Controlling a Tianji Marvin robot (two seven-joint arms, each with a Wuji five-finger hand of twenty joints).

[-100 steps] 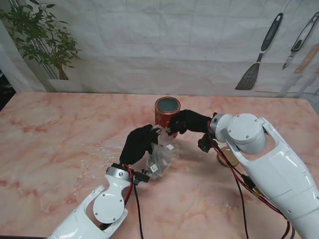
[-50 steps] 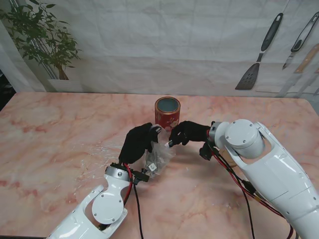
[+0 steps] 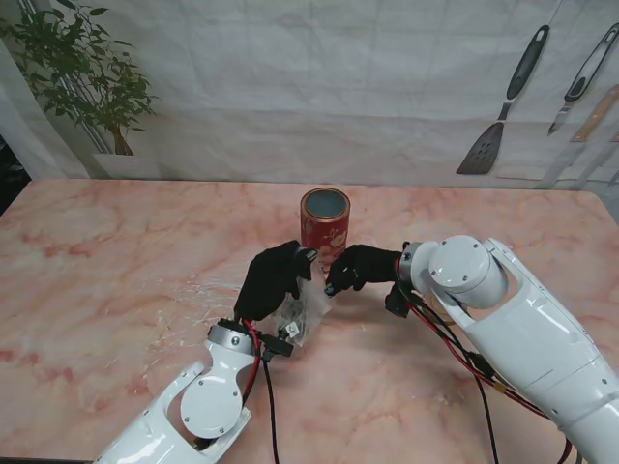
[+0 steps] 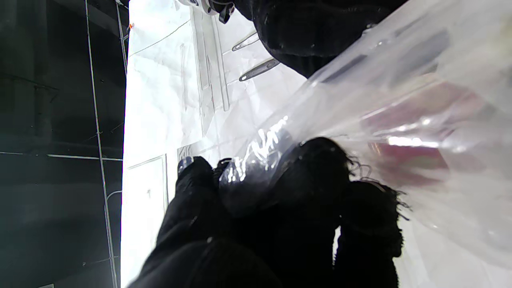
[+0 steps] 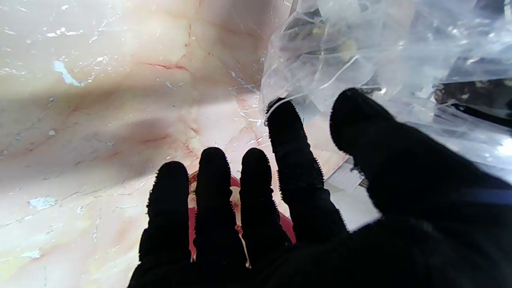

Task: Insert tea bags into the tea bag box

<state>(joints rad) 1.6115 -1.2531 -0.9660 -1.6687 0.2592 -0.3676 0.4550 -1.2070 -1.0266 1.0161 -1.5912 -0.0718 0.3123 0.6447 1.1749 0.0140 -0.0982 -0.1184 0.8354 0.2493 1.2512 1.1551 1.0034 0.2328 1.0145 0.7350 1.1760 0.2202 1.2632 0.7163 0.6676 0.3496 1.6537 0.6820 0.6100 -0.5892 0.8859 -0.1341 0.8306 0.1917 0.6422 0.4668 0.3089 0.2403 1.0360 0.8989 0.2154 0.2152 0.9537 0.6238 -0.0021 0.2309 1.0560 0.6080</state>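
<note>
My right hand [image 3: 356, 268] has moved. A second ago it was up by the red tea tin [image 3: 324, 217], at about 4 o'clock from it. Now it has come nearer to me and sits right at the mouth of the clear plastic bag [image 3: 302, 311]. So I think it is going back for another tea bag, not putting one in.

My left hand [image 3: 272, 278] has stayed where it was, at 7 o'clock from the tin. Its fingers are closed on the top of the bag and hold it up off the pink table [image 3: 116, 261].

In the right wrist view the fingers [image 5: 294, 160] are spread out, and one fingertip touches the bag's edge. I see nothing held in that hand.

The tea bags [image 3: 298, 327] are small pale squares, still down in the bag. The tin stands with its top open, at 12 o'clock from both hands.

Next I need to pinch one tea bag. The plastic is floppy and could slip.
</note>
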